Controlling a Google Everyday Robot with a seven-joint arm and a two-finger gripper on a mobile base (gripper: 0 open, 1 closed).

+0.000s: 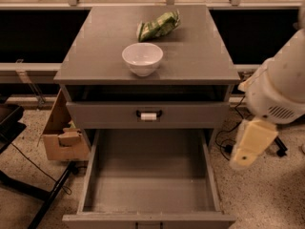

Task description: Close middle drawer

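The middle drawer [147,175] is pulled far out at the bottom of the grey cabinet [95,56]. Its long shallow grey interior is empty, and its front panel [95,220] lies at the lower edge of the view. Above it, a narrower drawer front [190,114] carries a black handle with a white tag [148,115]. My white arm [281,87] comes in from the right. My cream-coloured gripper [242,160] hangs just outside the middle drawer's right side wall, apart from it and holding nothing.
A white bowl [142,58] and a green snack bag [158,26] sit on the cabinet top. A cardboard box [62,136] stands on the floor to the left. Black cables [224,144] lie on the speckled floor to the right, and a black stand leg [47,199] to the left.
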